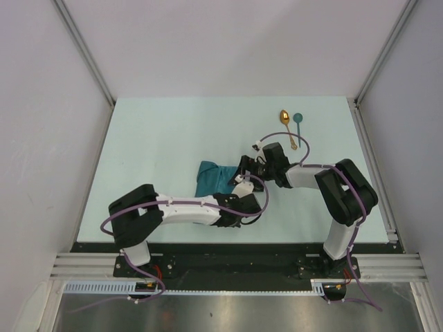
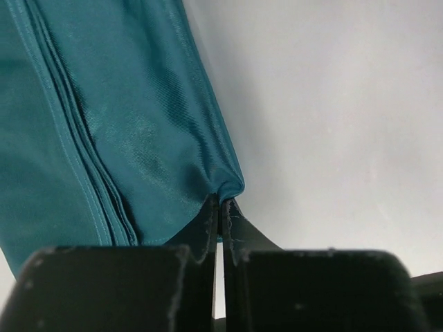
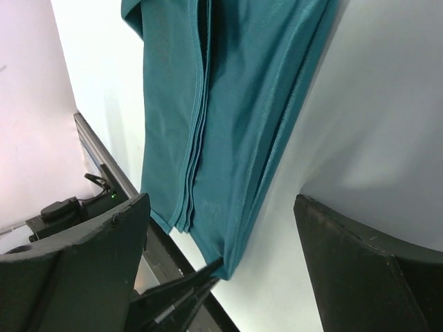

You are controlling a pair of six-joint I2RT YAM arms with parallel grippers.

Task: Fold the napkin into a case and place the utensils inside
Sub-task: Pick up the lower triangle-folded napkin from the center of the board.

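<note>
**Corner pinched for the next fold**

We clench our left gripper (image 2: 221, 207) on the folded napkin's (image 1: 210, 178) four o'clock corner, probably to draw it over. Our right gripper (image 3: 218, 207) hovers released above. The gold spoon (image 1: 284, 119) and teal spoon (image 1: 297, 119) lie at two o'clock, well apart.

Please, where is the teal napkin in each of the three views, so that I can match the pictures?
Top external: napkin at the middle of the table, partly under the arms.
Left wrist: napkin fills the left half; the shut left end effector pinches its corner.
Right wrist: napkin runs from top centre to lower middle, between the fingers of the open right end effector.
Shared landmark: that pinched corner, lowest tip in both wrist views.
</note>
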